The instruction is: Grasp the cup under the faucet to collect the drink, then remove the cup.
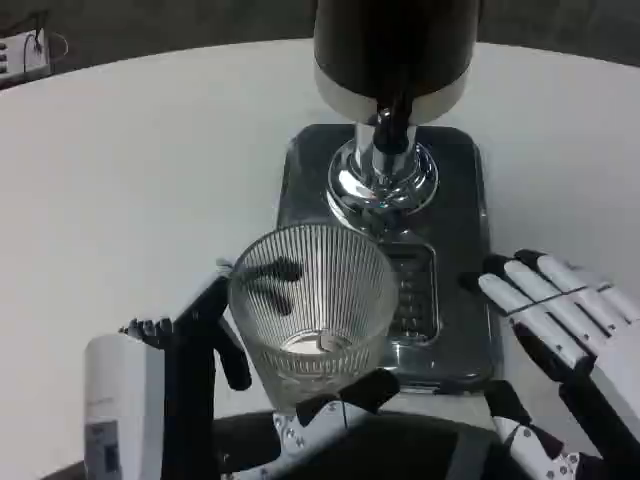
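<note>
Cup of ribbed clear glass, gripped by left hand, right hand spread flat

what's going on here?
The G1 is at a drink dispenser on the white table. Its left hand grips a ribbed clear glass cup, fingers wrapped round it, at the near edge of the dark drip tray. The cup sits nearer the robot than the chrome faucet, not directly beneath it, and looks nearly empty. The right hand holds nothing, fingers spread, beside the tray's right edge.
</note>
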